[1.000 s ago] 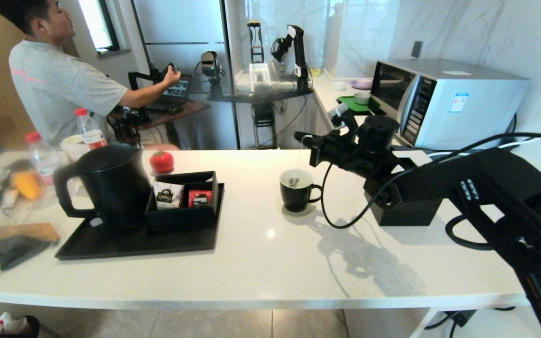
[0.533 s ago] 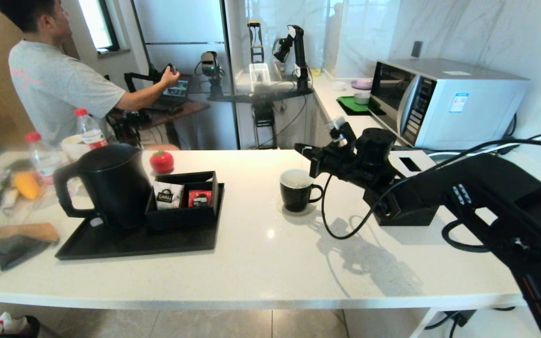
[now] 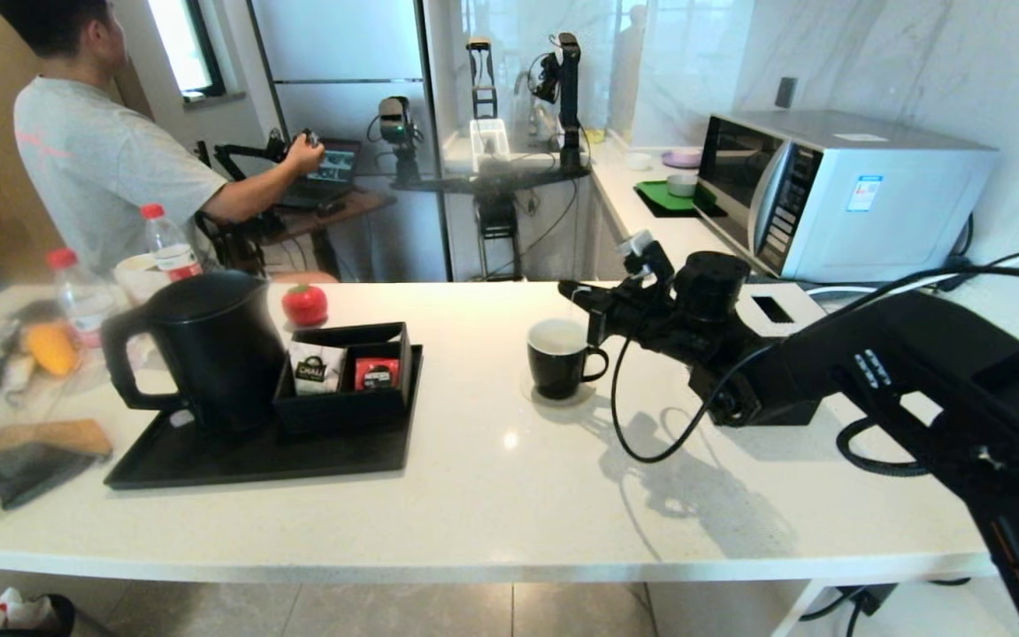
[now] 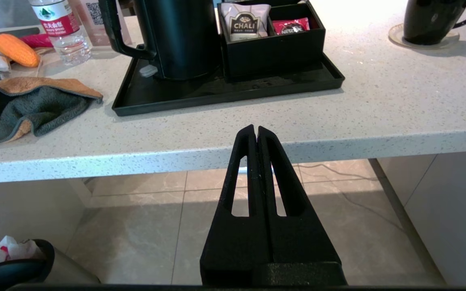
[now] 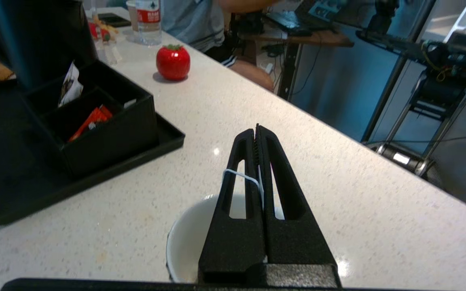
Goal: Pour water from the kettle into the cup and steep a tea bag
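The black cup [image 3: 558, 358] stands on a round coaster mid-counter, its white inside [image 5: 188, 238] showing under my right gripper. My right gripper [image 3: 573, 292] hovers just above the cup's far rim, shut [image 5: 256, 130] on the tea bag's thin white string [image 5: 239, 176], which loops over one finger. The bag itself is hidden inside the cup. The big matte black kettle [image 3: 200, 349] sits on the black tray [image 3: 253, 456] at the left, lid on. My left gripper [image 4: 256, 130] is shut with nothing in it, parked below the counter's front edge.
A black box on the tray holds the CHALI packet [image 3: 313, 372] and a red packet [image 3: 376, 373]. A red tomato-shaped object [image 3: 304, 303], water bottles [image 3: 170, 243] and a cloth [image 3: 23, 460] lie left. A microwave [image 3: 837, 190] stands back right. A person works behind the counter.
My right gripper has come down a little toward the cup with the string in it. The tea bag seen in the cup a second ago no longer shows.
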### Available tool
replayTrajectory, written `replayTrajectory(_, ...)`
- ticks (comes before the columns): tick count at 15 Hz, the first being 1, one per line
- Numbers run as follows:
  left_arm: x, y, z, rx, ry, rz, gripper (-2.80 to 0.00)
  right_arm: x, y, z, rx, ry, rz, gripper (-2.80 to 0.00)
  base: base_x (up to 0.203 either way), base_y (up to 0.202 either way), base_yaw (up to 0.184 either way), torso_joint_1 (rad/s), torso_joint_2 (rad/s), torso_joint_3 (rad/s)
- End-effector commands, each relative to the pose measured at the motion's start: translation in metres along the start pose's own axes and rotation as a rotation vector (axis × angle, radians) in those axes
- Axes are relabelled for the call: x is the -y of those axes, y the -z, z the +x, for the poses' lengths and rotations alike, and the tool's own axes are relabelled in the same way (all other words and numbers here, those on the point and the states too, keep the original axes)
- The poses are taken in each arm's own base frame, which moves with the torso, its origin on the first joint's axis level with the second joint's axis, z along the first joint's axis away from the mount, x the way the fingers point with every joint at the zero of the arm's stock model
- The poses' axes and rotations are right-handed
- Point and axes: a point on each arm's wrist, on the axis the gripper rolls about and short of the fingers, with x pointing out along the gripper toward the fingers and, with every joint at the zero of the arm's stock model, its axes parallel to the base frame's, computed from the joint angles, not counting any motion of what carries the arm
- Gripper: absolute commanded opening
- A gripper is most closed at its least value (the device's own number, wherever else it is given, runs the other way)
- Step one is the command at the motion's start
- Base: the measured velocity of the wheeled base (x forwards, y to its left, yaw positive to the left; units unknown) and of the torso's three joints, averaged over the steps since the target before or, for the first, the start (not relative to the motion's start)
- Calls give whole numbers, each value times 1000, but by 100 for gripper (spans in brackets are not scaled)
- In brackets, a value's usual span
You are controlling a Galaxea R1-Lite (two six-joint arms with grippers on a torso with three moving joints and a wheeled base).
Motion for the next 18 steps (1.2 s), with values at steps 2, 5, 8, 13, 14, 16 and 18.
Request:
replayTrajectory(2,0,0,0,1,0,0,-280,8,-42,3,81,8,-47,-280,0,0,0,0,0,0)
replayTrajectory(5,0,0,0,1,0,0,-280,15,-70,9,118,13,-68,-280,0,0,0,0,0,0)
replayTrajectory(8,0,0,0,1,0,0,-280,15,-67,11,106,11,-63,-280,0,0,0,0,0,0)
replayTrajectory(13,0,0,0,1,-1,0,-280,8,-28,5,33,6,-26,-280,0,0,0,0,0,0)
replayTrajectory(14,0,0,0,1,-1,0,-280,5,-20,3,21,3,-18,-280,0,0,0,0,0,0)
replayTrajectory(16,0,0,0,1,-1,0,-280,0,-6,-2,-1,-2,-6,-280,0,0,0,0,0,0)
replayTrajectory(18,0,0,0,1,0,0,-280,-2,0,-5,-12,-3,1,-280,0,0,0,0,0,0)
